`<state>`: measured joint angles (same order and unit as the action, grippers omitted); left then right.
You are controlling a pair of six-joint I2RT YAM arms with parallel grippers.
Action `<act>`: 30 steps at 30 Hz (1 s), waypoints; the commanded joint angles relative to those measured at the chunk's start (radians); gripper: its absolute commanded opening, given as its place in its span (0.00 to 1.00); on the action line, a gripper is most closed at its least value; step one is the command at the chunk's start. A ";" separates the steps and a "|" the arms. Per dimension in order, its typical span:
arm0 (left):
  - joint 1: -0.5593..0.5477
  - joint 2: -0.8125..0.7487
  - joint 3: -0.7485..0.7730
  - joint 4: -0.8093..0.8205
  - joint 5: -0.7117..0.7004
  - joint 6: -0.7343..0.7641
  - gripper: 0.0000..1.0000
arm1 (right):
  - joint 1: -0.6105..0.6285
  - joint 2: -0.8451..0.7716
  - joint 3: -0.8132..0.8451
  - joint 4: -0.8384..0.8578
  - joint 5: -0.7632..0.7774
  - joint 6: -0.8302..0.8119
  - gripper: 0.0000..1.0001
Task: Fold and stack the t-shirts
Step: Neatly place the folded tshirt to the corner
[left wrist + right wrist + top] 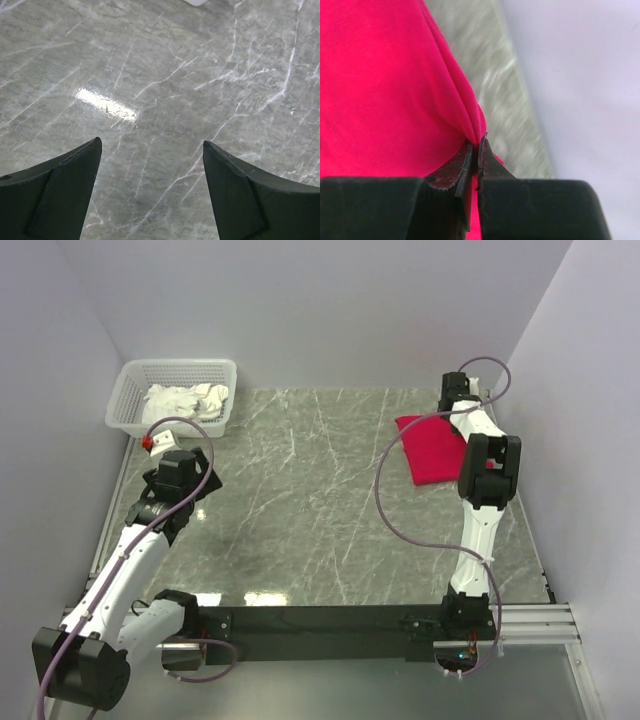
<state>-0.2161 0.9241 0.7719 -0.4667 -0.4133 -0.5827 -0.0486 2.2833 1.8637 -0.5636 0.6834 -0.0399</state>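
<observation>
A folded bright red t-shirt (432,448) lies at the far right of the marble table. My right gripper (474,445) sits over its right edge and is shut on a pinch of the red fabric (395,85), which bunches at the fingertips (470,155). My left gripper (178,475) hangs over bare table at the left. In the left wrist view its gripper (150,145) is open and empty, with only grey marble between the fingers (65,180).
A white lattice basket (128,390) holding crumpled white cloth (190,400) stands at the far left corner. Pale walls close in on the left, back and right. A dark rail (330,620) runs along the near edge.
</observation>
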 commanded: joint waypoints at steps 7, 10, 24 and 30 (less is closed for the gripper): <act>0.011 0.038 0.001 0.025 0.024 0.018 0.88 | -0.100 0.057 0.152 0.235 0.096 -0.135 0.00; 0.011 0.047 0.003 0.026 0.028 0.021 0.88 | -0.117 0.087 0.181 0.219 0.111 -0.094 0.04; 0.012 0.029 -0.002 0.034 0.048 0.021 0.88 | -0.129 -0.056 0.065 0.081 -0.005 0.142 0.58; 0.012 -0.010 -0.008 0.042 0.059 0.017 0.88 | -0.123 -0.239 -0.168 -0.032 -0.241 0.398 0.53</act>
<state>-0.2089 0.9501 0.7715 -0.4667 -0.3672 -0.5823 -0.1764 2.2032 1.8160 -0.5266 0.5949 0.1684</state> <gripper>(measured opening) 0.876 0.541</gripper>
